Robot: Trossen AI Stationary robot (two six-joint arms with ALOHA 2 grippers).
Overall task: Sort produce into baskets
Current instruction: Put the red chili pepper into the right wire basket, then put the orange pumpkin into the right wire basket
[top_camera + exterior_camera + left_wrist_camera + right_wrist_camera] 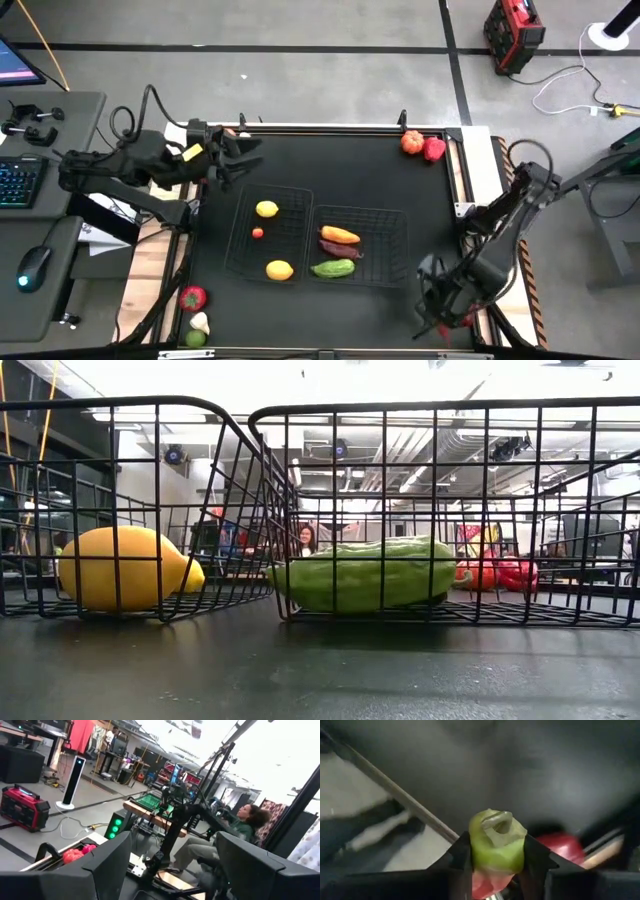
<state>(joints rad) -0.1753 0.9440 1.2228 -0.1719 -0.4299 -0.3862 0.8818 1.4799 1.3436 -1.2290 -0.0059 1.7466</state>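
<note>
A: Right end effector (496,851) sat at the near right corner of the bench (400,180), clamped on a piece of produce with a pale green stem cap (497,840) and red flesh below it. A pepper, I judged.

B: Risk there?

A: The fingers (461,855) pinched at the stem end, not the body. On a lift it could swing, twist out and roll off the near edge. A second red piece (560,845) lay just beside it and might get nudged.

B: Baskets?

A: Mid-bench, side by side. Left basket (236,250) held two lemons (279,269) and a small red piece; right basket (400,262) held a cucumber (333,268), an orange piece and a dark one. A drop from height could bounce off the mesh.

B: Other arm?

A: Left end effector (245,150) waited at the far left, fingers apart, empty. Loose produce also at the near left and far right corners.

B: Any writing?

A: None legible.
</note>
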